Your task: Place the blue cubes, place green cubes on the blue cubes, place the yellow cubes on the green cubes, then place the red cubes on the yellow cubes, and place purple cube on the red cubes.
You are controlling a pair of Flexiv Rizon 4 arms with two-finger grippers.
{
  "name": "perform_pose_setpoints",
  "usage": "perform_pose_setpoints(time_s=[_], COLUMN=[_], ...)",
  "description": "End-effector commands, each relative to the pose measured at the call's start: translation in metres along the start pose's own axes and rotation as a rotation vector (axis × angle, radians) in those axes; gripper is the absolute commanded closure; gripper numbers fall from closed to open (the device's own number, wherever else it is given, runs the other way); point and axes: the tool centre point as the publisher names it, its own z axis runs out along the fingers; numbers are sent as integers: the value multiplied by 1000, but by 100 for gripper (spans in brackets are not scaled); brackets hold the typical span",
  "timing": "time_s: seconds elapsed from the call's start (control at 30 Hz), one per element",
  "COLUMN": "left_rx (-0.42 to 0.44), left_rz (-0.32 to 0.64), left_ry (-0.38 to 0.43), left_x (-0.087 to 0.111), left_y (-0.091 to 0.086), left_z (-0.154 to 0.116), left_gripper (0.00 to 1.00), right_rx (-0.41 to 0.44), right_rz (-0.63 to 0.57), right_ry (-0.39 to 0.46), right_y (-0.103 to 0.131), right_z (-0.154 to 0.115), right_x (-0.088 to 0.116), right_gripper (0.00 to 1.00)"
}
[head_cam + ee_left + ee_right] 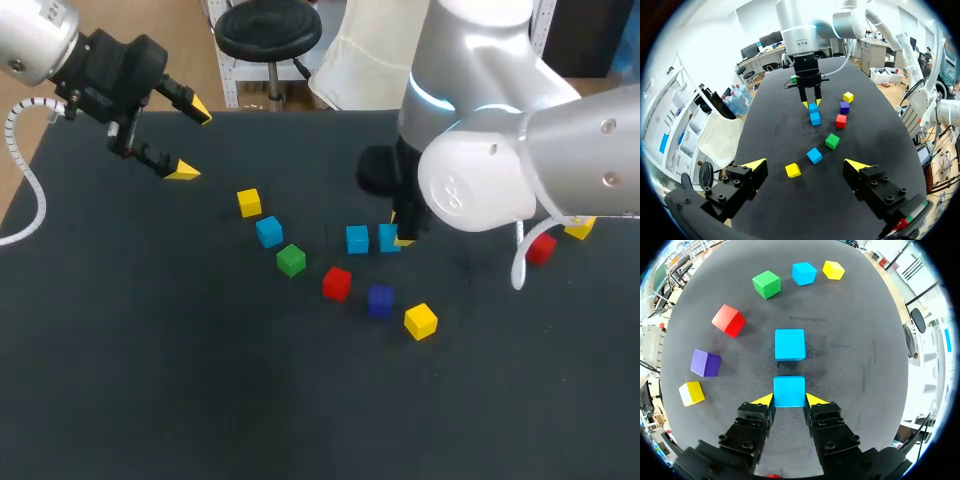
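Right jaws clench the rightmost small blue cube [789, 391] across opposite flat faces on the black counter [855, 355]; it looks light, stiff, sturdy; left jaws gape empty

A second blue cube [789, 344] blocks my right tool [789, 401], gripping its blue cube [789, 390], at twelve o'clock; the worktop [200, 400] at six lies open.

The table [150, 380] top is dark and matt, a little grainy. The blue cube [789, 390], like the other cubes [766, 284], looks smooth with a faint sheen. The right arm [480, 190] has a glossy silvery shell. The left gripper [192, 141] body is matt black, plastic-like.
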Motion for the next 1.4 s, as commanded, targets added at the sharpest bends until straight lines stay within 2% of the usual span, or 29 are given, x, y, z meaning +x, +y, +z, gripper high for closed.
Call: perform_pose_setpoints(time_s=[0.03, 0.7, 0.9, 1.17, 1.23, 1.27, 1.37, 1.4], left_rx=[-2, -2, -2, -2, -2, -2, -2, -2], left_rz=[3, 3, 3, 3, 3, 3, 3, 3], left_ry=[-1, -1, -1, -1, -1, -1, -1, -1], left_x=[1, 1, 1, 1, 1, 1, 1, 1], left_y=[-1, -1, -1, -1, -1, -1, -1, -1], left_z=[0, 0, 0, 0, 0, 0, 0, 0], left_gripper=[0, 0, 0, 0, 0, 0, 0, 0], right_rx=[0, -4, -5, -7, -8, -9, -12, -12], right_rz=[-1, -2, -3, -6, -5, -5, -3, -3], right_ry=[-3, -12, -13, -10, -9, -8, -8, -8], right_y=[0, 0, 1, 1, 1, 1, 1, 1], right_z=[0, 1, 1, 1, 1, 1, 1, 1], right_x=[0, -3, -4, -5, -5, -5, -5, -5], right_gripper=[100, 100, 95, 77, 66, 57, 50, 40])
